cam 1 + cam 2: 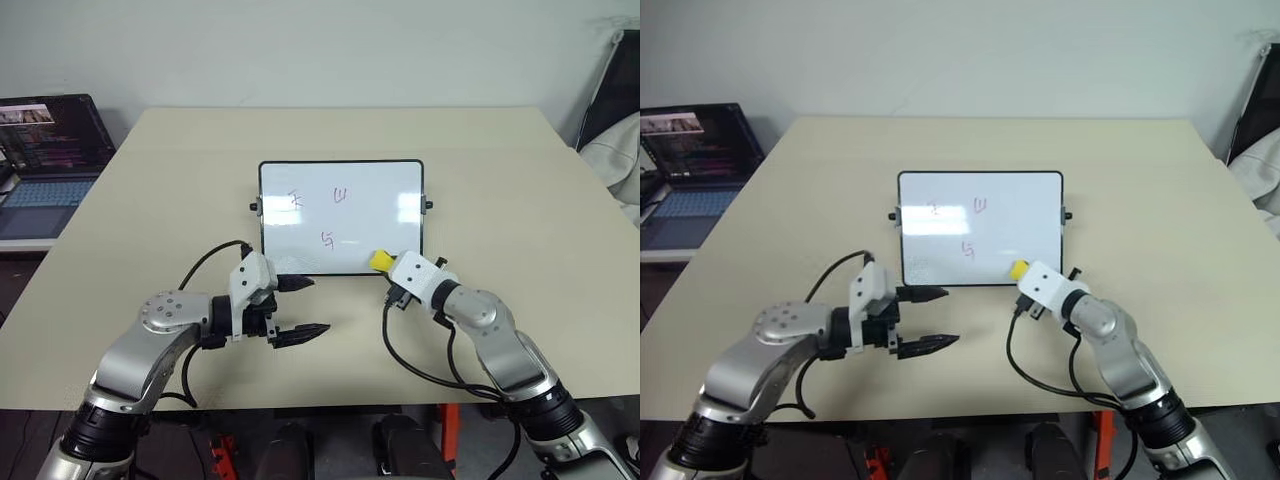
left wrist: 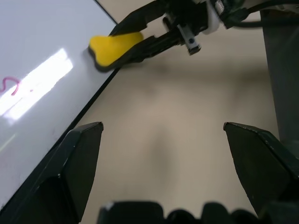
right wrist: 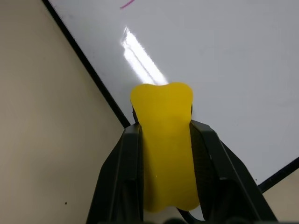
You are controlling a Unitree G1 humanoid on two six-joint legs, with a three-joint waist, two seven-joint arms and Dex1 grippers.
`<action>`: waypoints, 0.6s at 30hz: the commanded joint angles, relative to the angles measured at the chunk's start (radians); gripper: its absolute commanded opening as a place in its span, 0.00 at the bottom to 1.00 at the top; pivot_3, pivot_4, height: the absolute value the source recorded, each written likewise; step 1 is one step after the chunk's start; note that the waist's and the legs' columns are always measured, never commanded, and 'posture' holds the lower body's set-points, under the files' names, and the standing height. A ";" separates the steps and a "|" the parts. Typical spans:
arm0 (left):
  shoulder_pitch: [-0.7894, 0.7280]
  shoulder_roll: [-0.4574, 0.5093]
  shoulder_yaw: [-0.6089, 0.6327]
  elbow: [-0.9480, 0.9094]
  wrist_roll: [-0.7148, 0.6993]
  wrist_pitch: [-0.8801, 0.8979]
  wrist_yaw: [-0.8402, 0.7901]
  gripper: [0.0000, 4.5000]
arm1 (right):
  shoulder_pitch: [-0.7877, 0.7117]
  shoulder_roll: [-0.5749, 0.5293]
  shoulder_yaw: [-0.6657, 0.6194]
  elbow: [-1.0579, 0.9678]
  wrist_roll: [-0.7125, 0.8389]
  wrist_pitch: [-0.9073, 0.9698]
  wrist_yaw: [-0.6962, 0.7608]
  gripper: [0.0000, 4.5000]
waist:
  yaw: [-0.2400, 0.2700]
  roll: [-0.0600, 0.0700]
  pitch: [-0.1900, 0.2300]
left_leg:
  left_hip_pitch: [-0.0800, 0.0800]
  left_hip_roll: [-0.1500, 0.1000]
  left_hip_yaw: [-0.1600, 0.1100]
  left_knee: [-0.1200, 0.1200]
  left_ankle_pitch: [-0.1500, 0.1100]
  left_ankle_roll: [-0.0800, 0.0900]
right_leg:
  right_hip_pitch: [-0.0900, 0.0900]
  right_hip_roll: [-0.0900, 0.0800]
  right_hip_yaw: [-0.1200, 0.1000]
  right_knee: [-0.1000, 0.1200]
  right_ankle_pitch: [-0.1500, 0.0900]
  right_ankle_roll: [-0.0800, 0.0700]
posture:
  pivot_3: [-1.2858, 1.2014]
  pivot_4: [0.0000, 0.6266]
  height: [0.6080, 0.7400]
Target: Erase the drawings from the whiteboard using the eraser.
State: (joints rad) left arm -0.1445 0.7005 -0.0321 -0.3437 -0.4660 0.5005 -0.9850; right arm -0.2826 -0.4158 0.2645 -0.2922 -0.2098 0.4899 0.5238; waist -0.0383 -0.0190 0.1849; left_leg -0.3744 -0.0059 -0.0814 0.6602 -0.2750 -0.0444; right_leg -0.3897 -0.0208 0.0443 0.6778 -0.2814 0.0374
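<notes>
A small rectangular whiteboard with a glossy white face, a thin black rounded frame and a little black knob on each short side stands near the middle of the pale beige desk. Three thin marker drawings remain on it: a reddish one towards the board's left, a pinkish one near its centre top, and a pink-red one lower down, roughly mid-board. Their exact shapes are too small to read with confidence.

The right hand sits at the board's lower right corner, its two black fingers pressed in on the small bright yellow eraser, which sticks out past the fingertips. In the right wrist view the eraser's front end lies over the white surface just inside the black frame; it seems to be touching the board, though contact is hard to confirm.

The left hand hangs above the bare desk just in front of the board's lower left corner, fingers spread apart and holding nothing.

A dark laptop with a lit screen stands off the desk's far left edge.
</notes>
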 commanded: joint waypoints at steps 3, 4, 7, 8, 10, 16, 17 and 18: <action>0.070 -0.019 0.139 0.005 -0.048 0.006 0.073 1.00 | 0.091 -0.037 -0.175 -0.230 0.238 0.103 0.137 0.23 | 0.007 0.000 0.001 | -0.003 0.000 -0.003 0.000 0.000 0.000 | -0.001 0.000 -0.001 -0.002 0.000 0.000 | 0.52 0.24 1.00; 0.082 -0.031 0.161 0.010 -0.052 0.004 0.093 1.00 | 0.115 -0.057 -0.189 -0.259 0.265 0.110 0.160 0.23 | 0.007 0.001 0.001 | -0.004 0.000 -0.004 -0.001 -0.001 0.000 | -0.001 0.000 -0.002 -0.003 0.000 0.000 | 0.52 0.24 1.00; 0.111 -0.052 0.201 0.016 -0.044 -0.016 0.133 1.00 | 0.169 -0.097 -0.217 -0.316 0.347 0.131 0.211 0.23 | 0.008 0.000 0.001 | -0.006 0.000 -0.005 -0.001 -0.001 -0.001 | -0.001 -0.001 -0.002 -0.006 0.000 0.000 | 0.52 0.24 1.00; 0.127 -0.057 0.213 0.017 -0.029 -0.035 0.148 1.00 | 0.185 -0.105 -0.221 -0.326 0.371 0.140 0.222 0.23 | 0.009 0.000 0.001 | -0.006 0.000 -0.005 -0.001 -0.001 -0.001 | -0.001 -0.001 -0.002 -0.006 0.000 0.000 | 0.52 0.24 1.00; 0.155 -0.061 0.225 0.013 -0.015 -0.057 0.165 1.00 | 0.205 -0.116 -0.222 -0.333 0.403 0.143 0.234 0.23 | 0.008 0.000 0.001 | -0.006 0.000 -0.005 -0.001 -0.001 -0.001 | -0.001 -0.001 -0.002 -0.007 0.000 0.000 | 0.52 0.24 1.00; 0.210 -0.058 0.244 0.003 0.005 -0.095 0.197 1.00 | 0.181 -0.105 -0.151 -0.294 0.411 0.095 0.228 0.23 | 0.008 0.000 0.001 | -0.006 0.000 -0.005 -0.001 -0.001 -0.001 | -0.001 -0.001 -0.002 -0.007 0.000 0.000 | 0.52 0.24 1.00; 0.217 -0.057 0.248 -0.003 0.006 -0.098 0.201 1.00 | 0.171 -0.101 -0.140 -0.284 0.411 0.088 0.228 0.23 | 0.008 0.000 0.001 | -0.006 0.000 -0.005 -0.001 -0.001 -0.001 | -0.001 -0.001 -0.002 -0.007 0.000 0.000 | 0.52 0.24 1.00; 0.221 -0.056 0.250 -0.007 0.006 -0.099 0.205 1.00 | 0.165 -0.099 -0.134 -0.277 0.412 0.082 0.229 0.23 | 0.008 0.000 0.001 | -0.006 0.000 -0.005 -0.001 -0.001 -0.001 | -0.001 -0.001 -0.002 -0.007 0.000 0.000 | 0.52 0.24 1.00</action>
State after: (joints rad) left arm 0.0723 0.6408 0.1889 -0.3098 -0.4621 0.4255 -0.7908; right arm -0.1022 -0.5198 0.1249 -0.5620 0.1820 0.6022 0.7484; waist -0.0305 -0.0186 0.1855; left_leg -0.3799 -0.0057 -0.0860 0.6596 -0.2763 -0.0453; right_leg -0.3904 -0.0220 0.0419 0.6703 -0.2816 0.0376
